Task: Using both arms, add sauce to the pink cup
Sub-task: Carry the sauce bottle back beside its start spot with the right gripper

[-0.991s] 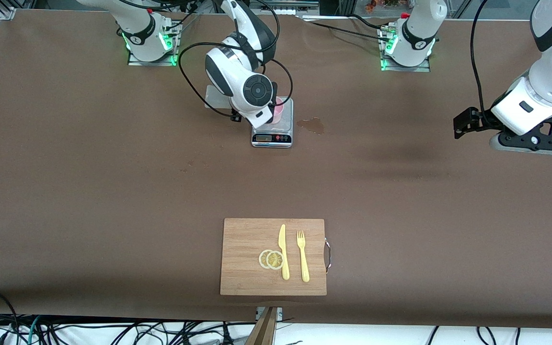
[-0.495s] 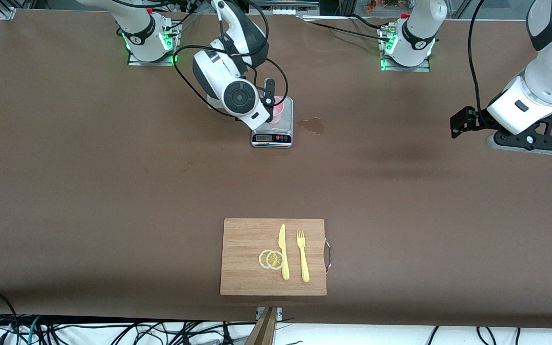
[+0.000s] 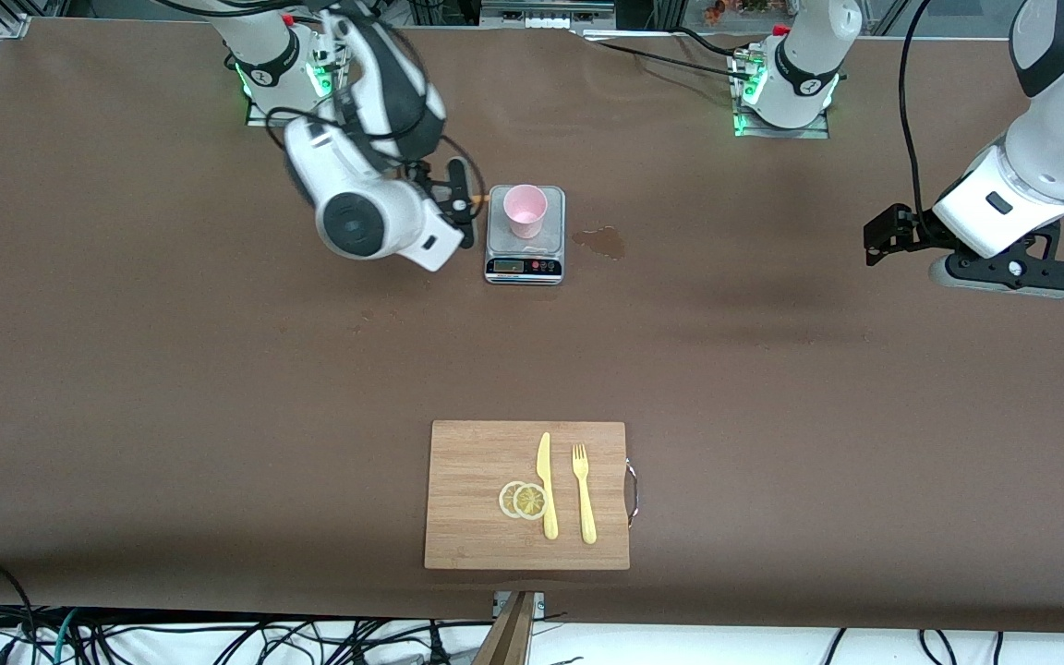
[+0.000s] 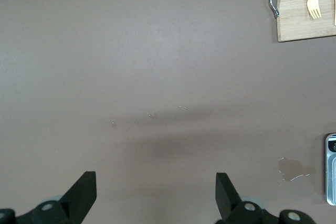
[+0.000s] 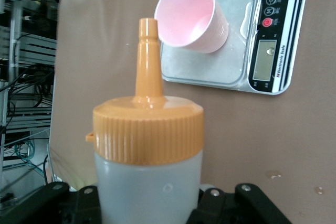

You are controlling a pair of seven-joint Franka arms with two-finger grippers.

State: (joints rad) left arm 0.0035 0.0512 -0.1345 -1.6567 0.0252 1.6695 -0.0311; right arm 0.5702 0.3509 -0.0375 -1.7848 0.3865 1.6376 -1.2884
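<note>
The pink cup (image 3: pixel 525 209) (image 5: pixel 191 17) stands upright on the grey kitchen scale (image 3: pixel 525 266) (image 5: pixel 273 51). My right gripper (image 3: pixel 458 199) (image 5: pixel 149 203) is shut on the sauce bottle (image 5: pixel 149 156), a whitish bottle with an orange nozzle cap. It holds the bottle beside the scale, toward the right arm's end of the table, with the nozzle pointing toward the cup and apart from it. In the front view the hand hides most of the bottle. My left gripper (image 3: pixel 1012 275) (image 4: pixel 156 187) hangs open and empty over bare table at the left arm's end.
A wooden cutting board (image 3: pixel 458 517) (image 4: pixel 294 24) with a yellow knife, a fork and lemon slices lies near the front camera. A wet stain (image 3: pixel 601 242) (image 4: pixel 294 167) marks the table beside the scale, toward the left arm's end.
My right arm has swung away from over the cup toward its own end of the table, taking the bottle along and uncovering the cup. The left arm has shifted only slightly.
</note>
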